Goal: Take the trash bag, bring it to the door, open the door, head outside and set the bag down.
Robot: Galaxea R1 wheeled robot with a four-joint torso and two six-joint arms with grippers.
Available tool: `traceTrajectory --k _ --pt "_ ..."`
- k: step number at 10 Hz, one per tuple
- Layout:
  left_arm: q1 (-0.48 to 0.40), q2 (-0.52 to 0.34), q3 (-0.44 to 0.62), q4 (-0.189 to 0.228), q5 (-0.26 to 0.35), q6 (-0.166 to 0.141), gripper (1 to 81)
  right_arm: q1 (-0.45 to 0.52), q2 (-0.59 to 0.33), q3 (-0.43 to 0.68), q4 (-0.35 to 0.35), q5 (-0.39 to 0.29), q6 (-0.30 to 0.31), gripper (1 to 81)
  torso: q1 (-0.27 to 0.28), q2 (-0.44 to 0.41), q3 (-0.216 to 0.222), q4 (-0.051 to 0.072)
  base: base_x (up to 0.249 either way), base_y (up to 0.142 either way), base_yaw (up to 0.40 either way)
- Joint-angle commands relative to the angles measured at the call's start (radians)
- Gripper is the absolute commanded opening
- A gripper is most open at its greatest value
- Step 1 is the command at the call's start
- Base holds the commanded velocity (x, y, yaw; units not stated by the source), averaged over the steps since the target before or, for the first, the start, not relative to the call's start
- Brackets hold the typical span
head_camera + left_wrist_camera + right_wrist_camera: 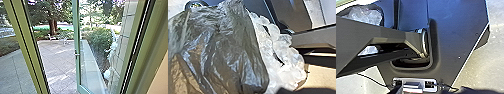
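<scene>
At the far left of the head view, lawn (8, 46) and paving (15, 72) show beside a slanting green post (28, 47); right of it, a tree trunk (53, 27) stands in the upper left, above the slabs of the yard; at the centre, the glazed door (77, 67) stands swung open, its small metal handle (77, 54) about halfway up the frame; right of centre, a dense shrub (98, 41) grows near a tiled wall (124, 37), and pale shapes (113, 50) I can't name sit between them; a broad green door frame (147, 47) slants down the right side.

In the left wrist view, the dark, shiny, creased trash bag (223, 50) is close to the camera, with lumpy clear plastic (290, 60) right against it; whether the left claw is apart, together or clamped on the bag, I cannot tell; in the right wrist view, more clear plastic (366, 16) shows beyond the robot's jointed bar; the right claw's state I cannot tell either.
</scene>
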Motion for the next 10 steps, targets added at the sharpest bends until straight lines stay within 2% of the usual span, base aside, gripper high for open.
traceTrajectory --k 1,2,10 --pt "-0.039 -0.002 0.003 0.007 0.058 0.004 1.0 0.038 0.006 0.006 -0.005 -0.068 -0.004 81.1 0.0 0.0 0.0 0.0 0.0 -0.099 0.0" --pt "-0.039 -0.002 0.003 0.007 0.059 0.004 1.0 0.038 0.006 0.006 -0.006 -0.068 -0.004 81.1 0.0 0.0 0.0 0.0 0.0 -0.07 0.0" --pt "-0.039 -0.002 0.003 0.006 0.059 0.004 1.0 0.04 0.008 0.006 -0.009 -0.068 -0.004 81.1 0.0 0.0 0.0 0.0 0.0 0.0 0.0"
